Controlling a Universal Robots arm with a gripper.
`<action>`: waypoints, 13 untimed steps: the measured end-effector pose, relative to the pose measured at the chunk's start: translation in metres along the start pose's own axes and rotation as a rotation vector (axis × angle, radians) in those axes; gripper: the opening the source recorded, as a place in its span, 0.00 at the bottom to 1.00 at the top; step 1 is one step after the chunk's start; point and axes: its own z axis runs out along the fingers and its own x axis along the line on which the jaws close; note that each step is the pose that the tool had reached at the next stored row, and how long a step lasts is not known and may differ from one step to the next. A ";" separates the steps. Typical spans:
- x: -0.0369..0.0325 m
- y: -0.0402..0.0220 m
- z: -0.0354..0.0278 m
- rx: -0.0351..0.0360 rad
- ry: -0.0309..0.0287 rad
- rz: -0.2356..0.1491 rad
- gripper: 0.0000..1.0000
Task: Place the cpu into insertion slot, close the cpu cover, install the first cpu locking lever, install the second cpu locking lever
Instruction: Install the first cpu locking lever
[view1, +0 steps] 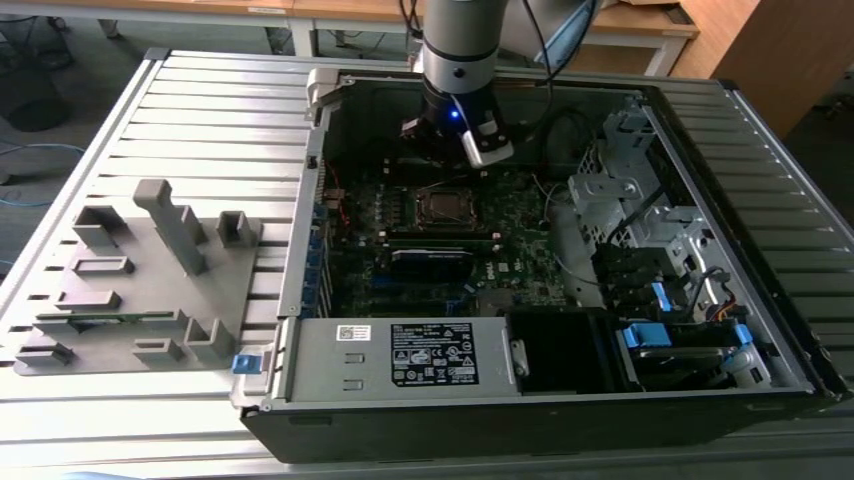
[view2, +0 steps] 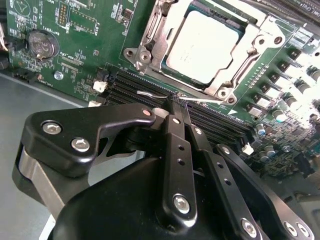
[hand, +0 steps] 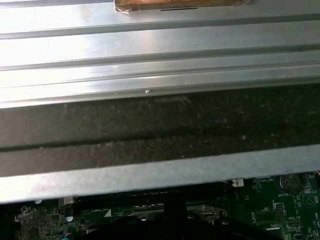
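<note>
The cpu (view2: 207, 42) lies in the insertion slot (view1: 445, 206), its pale metallic top showing through the window of the cpu cover (view2: 256, 39), which lies flat over it. A thin silver locking lever (view2: 200, 99) runs along the socket's edge next to the black memory slots. My gripper (view2: 174, 101) is shut, its black fingers (view2: 176, 145) pressed together with the tips right at that lever; whether the wire is pinched between them I cannot tell. In the exterior view my gripper (view1: 454, 160) hangs inside the open case just beyond the socket's far edge.
The green motherboard (view2: 75, 65) carries a coin battery (view2: 41, 44) and black memory slots (view2: 220, 122). A grey fixture plate with posts (view1: 134, 270) lies at the exterior view's left. The power supply (view1: 400, 355) and drive cage (view1: 641, 200) border the board. The case wall (hand: 160, 130) is close.
</note>
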 end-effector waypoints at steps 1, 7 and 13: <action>0.0000 0.0000 0.0000 0.0002 -0.0007 0.004 0.10; 0.0000 0.0000 0.0001 0.0007 -0.0009 0.006 0.10; 0.0001 -0.0003 0.0021 0.0013 -0.0010 0.006 0.10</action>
